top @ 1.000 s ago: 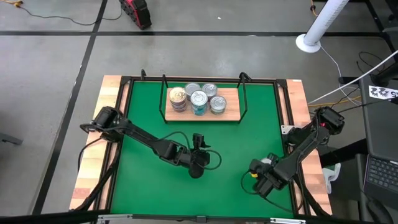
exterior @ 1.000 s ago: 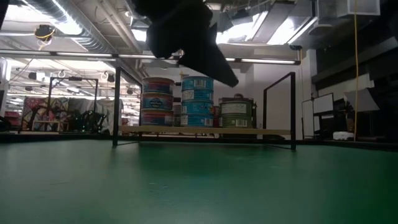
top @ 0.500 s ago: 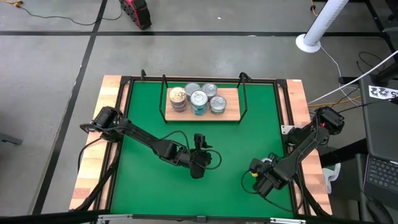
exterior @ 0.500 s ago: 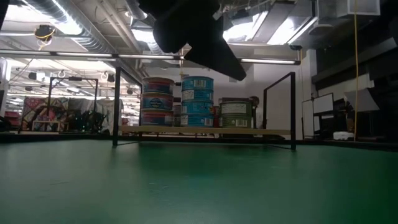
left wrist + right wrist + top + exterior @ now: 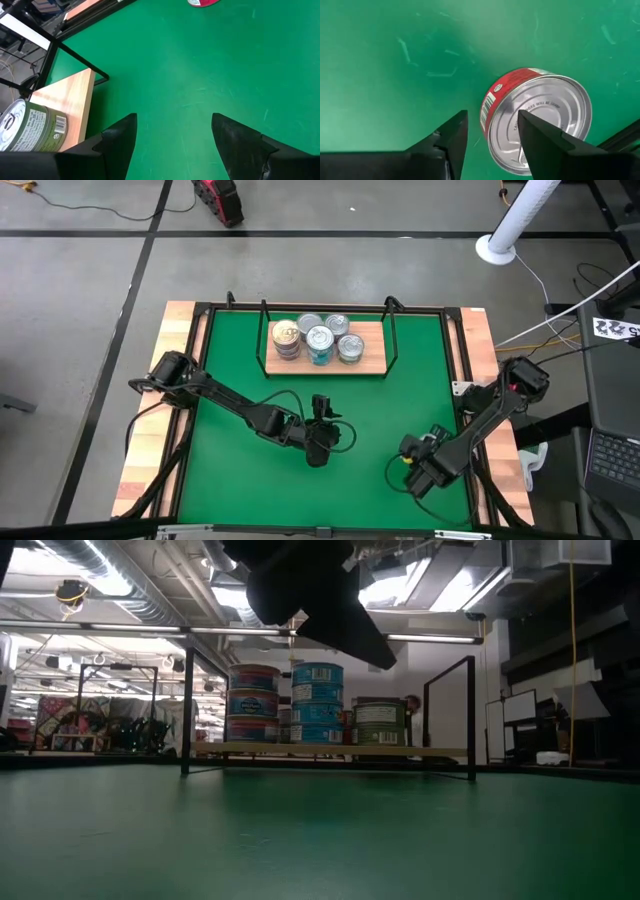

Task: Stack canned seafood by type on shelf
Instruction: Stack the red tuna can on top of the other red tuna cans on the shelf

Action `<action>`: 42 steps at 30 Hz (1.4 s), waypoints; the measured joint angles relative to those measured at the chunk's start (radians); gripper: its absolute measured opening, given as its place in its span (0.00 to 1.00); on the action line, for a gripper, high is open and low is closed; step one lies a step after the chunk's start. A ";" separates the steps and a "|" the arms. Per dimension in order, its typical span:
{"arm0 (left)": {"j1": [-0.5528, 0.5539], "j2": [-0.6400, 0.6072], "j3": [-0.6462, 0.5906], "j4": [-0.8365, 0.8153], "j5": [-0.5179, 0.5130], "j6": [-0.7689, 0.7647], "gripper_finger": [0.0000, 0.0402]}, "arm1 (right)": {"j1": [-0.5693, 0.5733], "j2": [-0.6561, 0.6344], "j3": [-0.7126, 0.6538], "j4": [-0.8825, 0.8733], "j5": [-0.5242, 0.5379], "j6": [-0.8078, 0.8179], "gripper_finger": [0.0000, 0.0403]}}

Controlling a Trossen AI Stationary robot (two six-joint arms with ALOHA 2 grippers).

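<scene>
Red tin (image 5: 536, 120) beneath right end effector (image 5: 490, 132)

Surroundings of the work area, seen from above and at table height.

A green mat (image 5: 330, 395) covers the wooden surface (image 5: 148, 442), whose pale planks show at both sides, inside a thin black frame (image 5: 320, 307). On the grey floor (image 5: 90, 290) beyond lie a red-and-black device (image 5: 220, 198) and a white post on a round base (image 5: 512, 222). A laptop (image 5: 612, 460) sits at the right edge, near cables and a black-and-white marker tag (image 5: 615, 328). The level view shows ceiling ducts (image 5: 90, 565) and strip lights (image 5: 440, 585).
</scene>
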 joint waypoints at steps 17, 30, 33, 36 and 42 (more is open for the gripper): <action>0.000 0.000 0.000 0.001 0.000 0.000 0.63 | 0.000 0.085 0.003 -0.030 -0.024 0.000 0.36; 0.000 0.000 0.000 0.001 0.000 0.000 0.63 | 0.000 0.085 0.002 -0.047 -0.027 0.001 0.01; 0.000 0.000 0.000 0.001 0.000 0.000 0.63 | 0.000 0.085 0.002 -0.046 -0.026 0.000 0.02; 0.000 0.000 0.000 0.001 0.000 0.000 0.63 | 0.000 0.085 0.002 -0.044 -0.026 -0.007 0.01; 0.000 0.000 0.000 0.006 0.000 0.000 0.63 | 0.000 0.090 0.025 -0.057 -0.024 -0.038 0.00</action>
